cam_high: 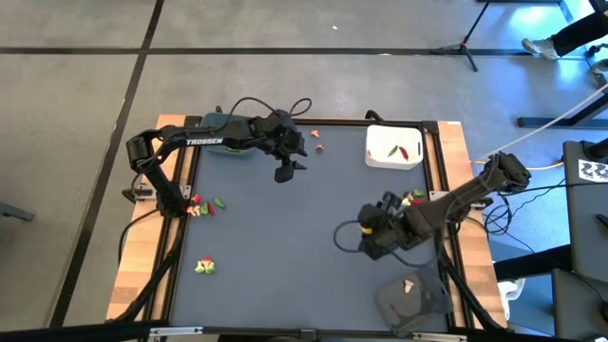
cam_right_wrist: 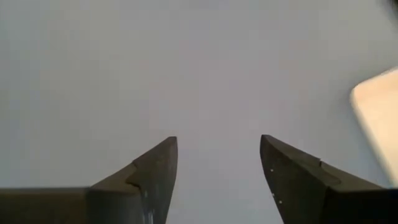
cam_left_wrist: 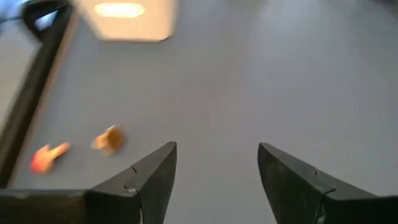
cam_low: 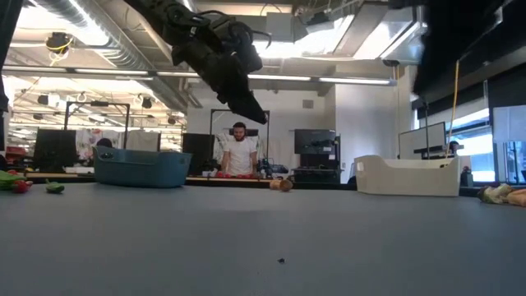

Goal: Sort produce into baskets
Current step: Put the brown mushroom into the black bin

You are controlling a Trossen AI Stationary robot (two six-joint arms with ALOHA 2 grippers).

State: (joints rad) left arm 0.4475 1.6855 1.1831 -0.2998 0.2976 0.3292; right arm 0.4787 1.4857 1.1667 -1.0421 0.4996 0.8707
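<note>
Produce lies scattered: a tan piece (cam_high: 319, 148) beside the blue-grey tub (cam_high: 220, 123), others at the mat's left edge (cam_high: 201, 205). Left gripper (cam_high: 285, 171) hovers spread and empty nearby, apparently lining up; right gripper (cam_high: 350, 237) moves, fingers parted, over the mat's right side

Baskets: three — blue-grey tub (cam_high: 225, 133), white tub (cam_high: 394, 146), dark tray (cam_high: 410, 296).

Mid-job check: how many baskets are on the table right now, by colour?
blue-grey tub: 1
white tub: 1
dark grey tray: 1
Total: 3 baskets
</note>
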